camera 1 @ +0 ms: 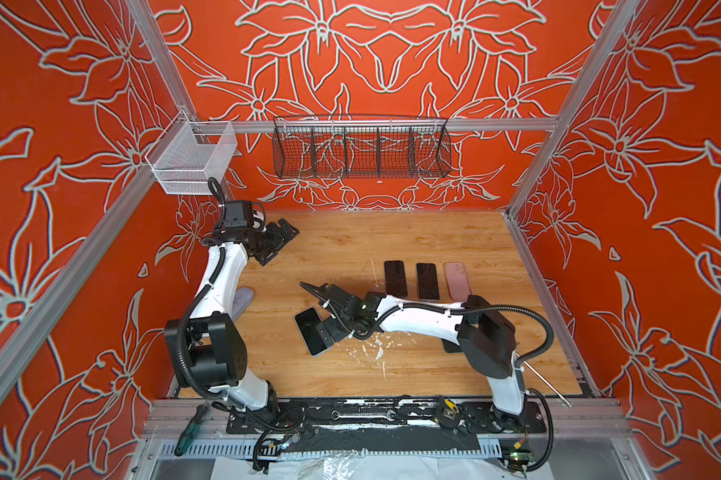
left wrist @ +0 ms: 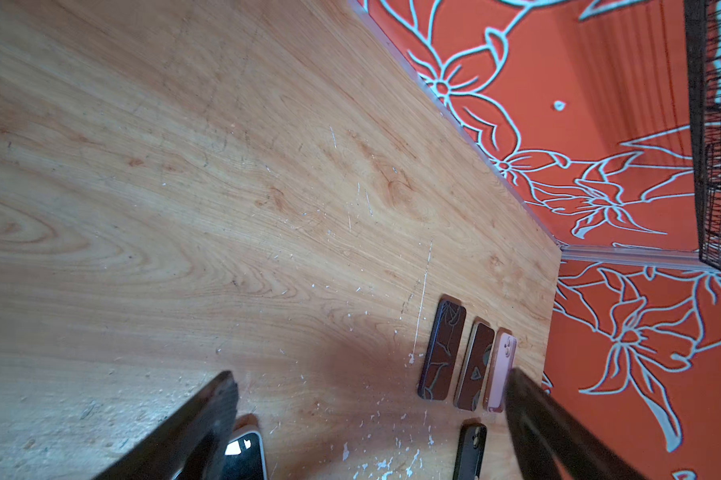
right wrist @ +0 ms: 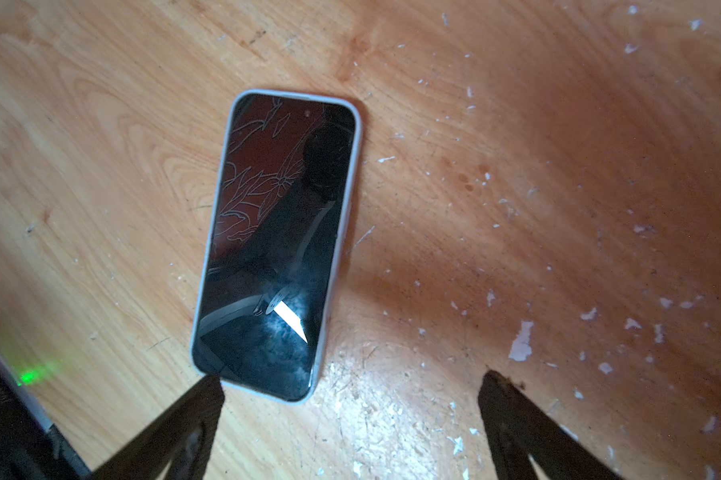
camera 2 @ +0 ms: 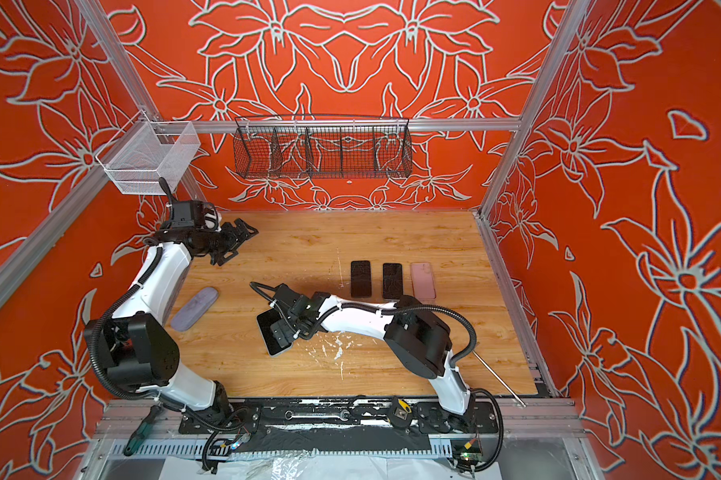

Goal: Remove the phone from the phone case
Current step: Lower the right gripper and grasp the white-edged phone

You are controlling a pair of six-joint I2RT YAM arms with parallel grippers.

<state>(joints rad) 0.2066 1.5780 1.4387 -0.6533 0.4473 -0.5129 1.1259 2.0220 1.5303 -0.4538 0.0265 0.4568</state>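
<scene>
The phone (camera 1: 311,331) lies flat and screen up on the wooden tabletop (camera 1: 350,249), at about 8 o'clock from its centre in both top views. It sits inside its pale phone case (right wrist: 352,124), whose rim frames the dark glass all round. The right end effector (camera 1: 315,309) hangs just above it with its jaws spread wide and holds nothing. In the right wrist view one fingertip (right wrist: 211,388) shows at a corner of the cased phone; whether it touches cannot be told. The left end effector (camera 1: 282,243) is well apart at about 10 o'clock, also spread wide and empty. At 2 o'clock two dark phones (camera 1: 395,278) and a pink phone (camera 1: 457,281) lie side by side. A lilac case (camera 2: 194,308) rests at 9 o'clock, beside the left arm.
</scene>
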